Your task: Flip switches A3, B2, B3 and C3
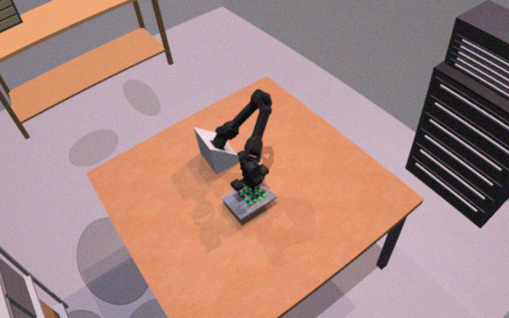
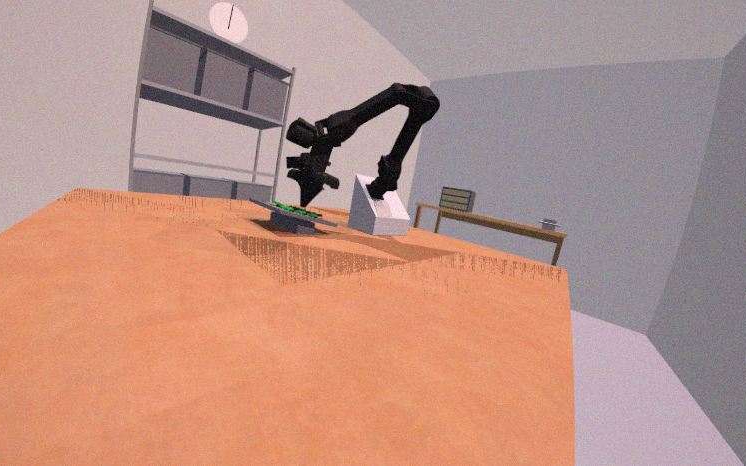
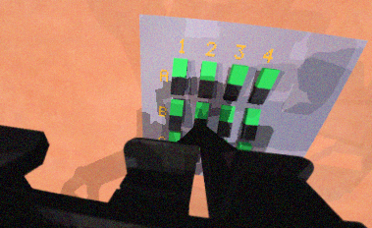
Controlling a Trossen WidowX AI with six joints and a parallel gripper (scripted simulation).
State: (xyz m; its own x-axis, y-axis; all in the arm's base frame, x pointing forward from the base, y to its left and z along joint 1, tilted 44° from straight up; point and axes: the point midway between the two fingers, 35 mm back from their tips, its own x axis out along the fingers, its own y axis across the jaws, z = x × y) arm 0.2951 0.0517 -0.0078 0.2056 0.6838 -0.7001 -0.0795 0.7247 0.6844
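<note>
The switch panel (image 1: pixel 248 202) is found on the orange table (image 1: pixel 308 244), near the middle of the top and just in front of the white arm base (image 1: pixel 215 151). Broad stretches of table surface are seen on all sides of the panel, and its edges lie well apart from every table edge.

The gripper (image 3: pixel 199 129) is pressed together with nothing between the fingers; the tip is seen in the wrist view as a single dark point. That point is placed over the switch at B2 (image 3: pixel 202 111), at its near end; whether contact is made cannot be told. In the exterior view the gripper (image 2: pixel 306 199) is seen pointing down just above the panel's (image 2: pixel 292 213) green switches.

Row A is seen in full: A1 (image 3: pixel 180 75), A2 (image 3: pixel 208 78), A3 (image 3: pixel 237 81) and A4 (image 3: pixel 266 84), each with green at the far end and dark at the near end. In row B, B3 (image 3: pixel 226 120) and B4 (image 3: pixel 251 123) are in view. Row C is almost wholly hidden behind the gripper body, only green slivers being visible, and its letter is cut off. Which ends are raised cannot be judged with confidence. In the top view the individual switches are too small to be told apart.
</note>
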